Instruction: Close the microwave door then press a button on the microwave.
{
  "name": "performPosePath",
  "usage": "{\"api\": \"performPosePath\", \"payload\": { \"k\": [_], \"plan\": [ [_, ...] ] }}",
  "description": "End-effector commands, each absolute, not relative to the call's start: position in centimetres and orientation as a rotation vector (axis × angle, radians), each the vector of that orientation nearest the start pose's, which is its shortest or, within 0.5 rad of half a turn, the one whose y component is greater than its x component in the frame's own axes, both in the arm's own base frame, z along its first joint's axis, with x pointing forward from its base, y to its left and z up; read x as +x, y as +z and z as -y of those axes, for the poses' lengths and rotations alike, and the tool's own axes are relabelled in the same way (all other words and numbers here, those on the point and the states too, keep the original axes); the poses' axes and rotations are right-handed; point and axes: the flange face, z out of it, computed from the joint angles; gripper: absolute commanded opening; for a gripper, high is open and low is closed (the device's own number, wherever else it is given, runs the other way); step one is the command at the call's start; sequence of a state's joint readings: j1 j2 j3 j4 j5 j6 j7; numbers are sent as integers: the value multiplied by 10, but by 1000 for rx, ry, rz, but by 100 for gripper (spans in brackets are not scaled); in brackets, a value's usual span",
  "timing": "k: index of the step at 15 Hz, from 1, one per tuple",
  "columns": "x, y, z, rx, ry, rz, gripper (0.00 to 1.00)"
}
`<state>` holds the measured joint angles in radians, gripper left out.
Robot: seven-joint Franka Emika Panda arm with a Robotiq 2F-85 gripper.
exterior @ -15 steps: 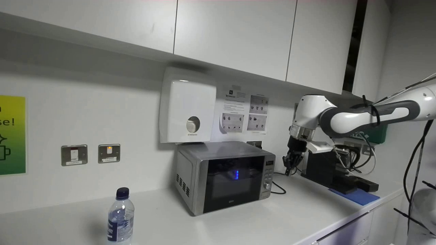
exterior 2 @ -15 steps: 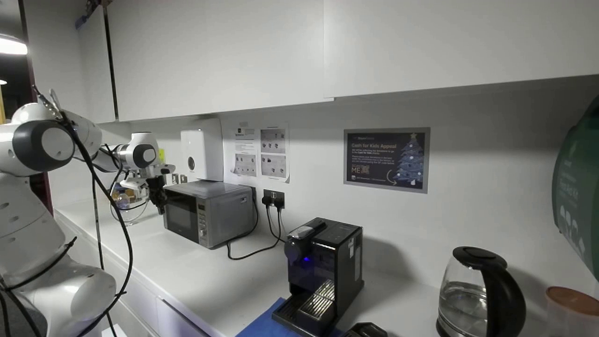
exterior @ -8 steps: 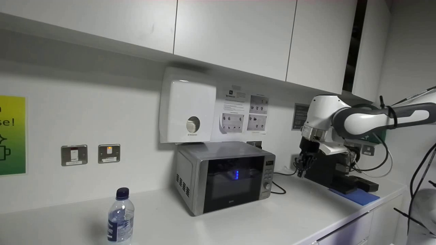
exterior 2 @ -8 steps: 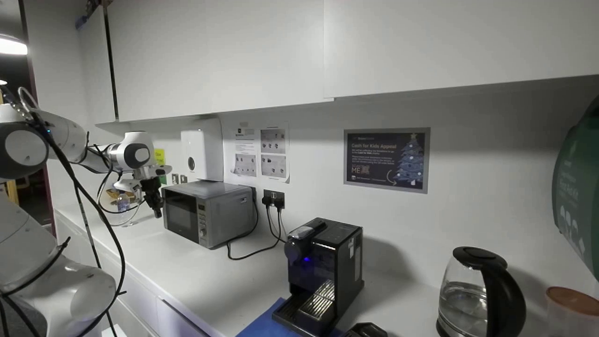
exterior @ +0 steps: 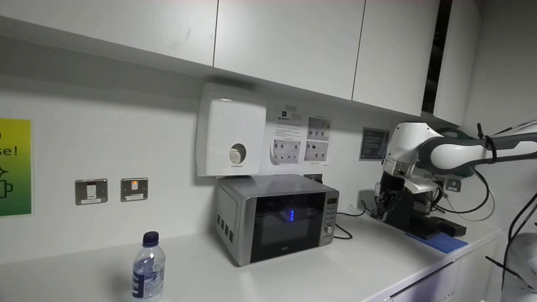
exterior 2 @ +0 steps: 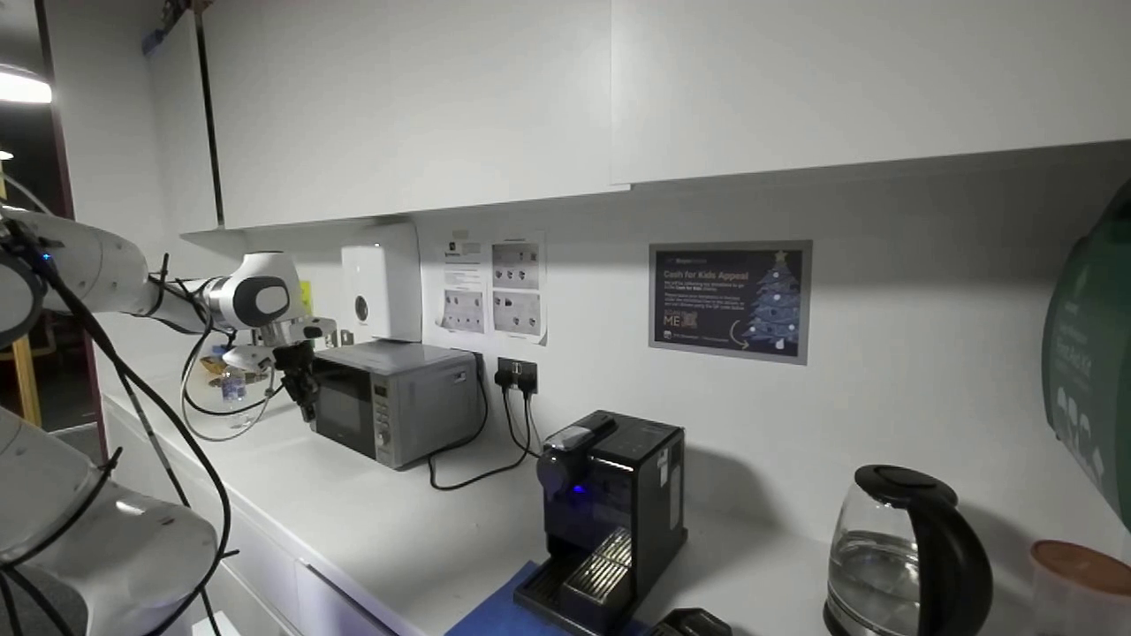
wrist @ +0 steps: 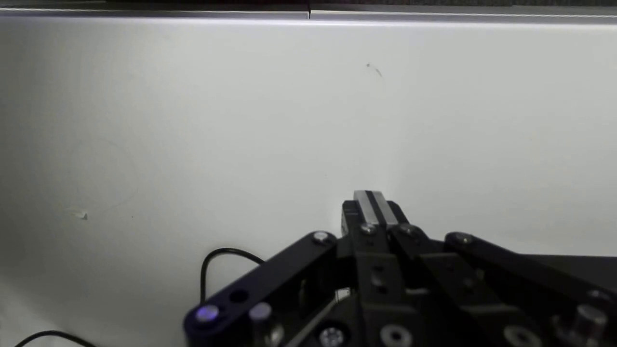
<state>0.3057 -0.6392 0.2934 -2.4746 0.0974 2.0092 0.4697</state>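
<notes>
Two fingertips (wrist: 365, 207) lie together at the lower middle of the wrist view: the gripper (wrist: 376, 207) has its jaws drawn in. In an exterior view it stands farther right than a second ago, well apart from the microwave (exterior: 272, 184), and the arm (exterior: 447, 159) has swung right too, uncovering most of a dark poster (exterior: 374, 144) on the wall (exterior: 159, 147). The microwave stays put near the centre of that frame, on the white counter (exterior: 293, 285), its door (exterior: 285, 237) flush with the front and marked by a small blue glow (exterior: 291, 216). In an exterior view the poster's heading (exterior 2: 706, 275), right of centre, reads "Cash for Kids Appeal", with "ME" lower down. A yellow-green sign (exterior: 16, 167) at the left edge of an exterior view is cut off, leaving "se!" above a mug drawing (exterior: 5, 188). The bottle (exterior: 149, 268) at lower left wears a blue label (exterior: 138, 285), partly turned away. Lettering on the towel box (exterior: 239, 121), the paper sheets (exterior: 317, 128) and the green case (exterior 2: 1091, 371) is too small or faint to read.
</notes>
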Motion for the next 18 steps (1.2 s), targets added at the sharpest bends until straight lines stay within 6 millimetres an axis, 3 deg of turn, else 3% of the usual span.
{"api": "performPosePath", "payload": {
  "k": [1, 5, 6, 18],
  "plan": [
    [303, 513, -210, -3100, -259, 136, 0],
    [313, 508, -202, -3094, -261, 250, 0],
    [311, 509, -211, -3120, -248, 194, 0],
    [312, 507, -213, -3128, -245, 206, 1]
  ]
}}
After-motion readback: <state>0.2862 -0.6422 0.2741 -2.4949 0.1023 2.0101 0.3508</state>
